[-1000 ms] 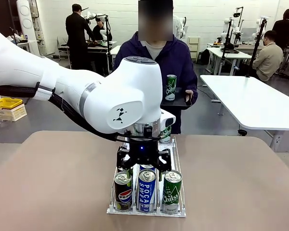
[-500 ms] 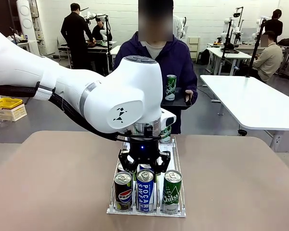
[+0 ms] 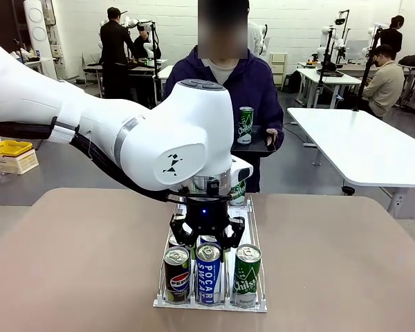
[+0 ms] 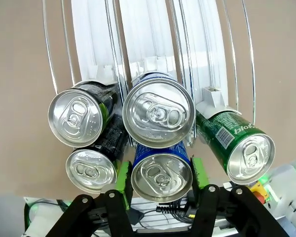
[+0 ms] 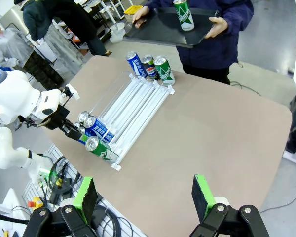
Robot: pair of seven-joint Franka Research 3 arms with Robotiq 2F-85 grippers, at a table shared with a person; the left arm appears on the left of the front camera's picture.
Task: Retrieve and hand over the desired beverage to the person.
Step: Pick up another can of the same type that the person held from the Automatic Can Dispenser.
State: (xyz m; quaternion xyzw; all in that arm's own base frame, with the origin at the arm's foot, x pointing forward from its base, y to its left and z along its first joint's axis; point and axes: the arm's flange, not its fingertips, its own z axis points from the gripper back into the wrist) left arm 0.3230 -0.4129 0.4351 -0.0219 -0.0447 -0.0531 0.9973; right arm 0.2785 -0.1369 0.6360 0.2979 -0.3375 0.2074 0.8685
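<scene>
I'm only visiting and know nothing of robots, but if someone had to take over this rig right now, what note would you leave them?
Left gripper: shut on the blue Pocari Sweat can in the middle lane of the clear rack, can not yet lifted.
Right gripper: open, holding nothing, high above the table.
Front row: Pepsi can and green Chilsung can flank the gripped can; more cans stand at the rack's far end.
The person waits across the table holding a black tray with one green can on it.
Left: lift the can, carry it to the tray.

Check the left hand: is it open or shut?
Shut on the blue can: the left hand's green pads press both its sides.
</scene>
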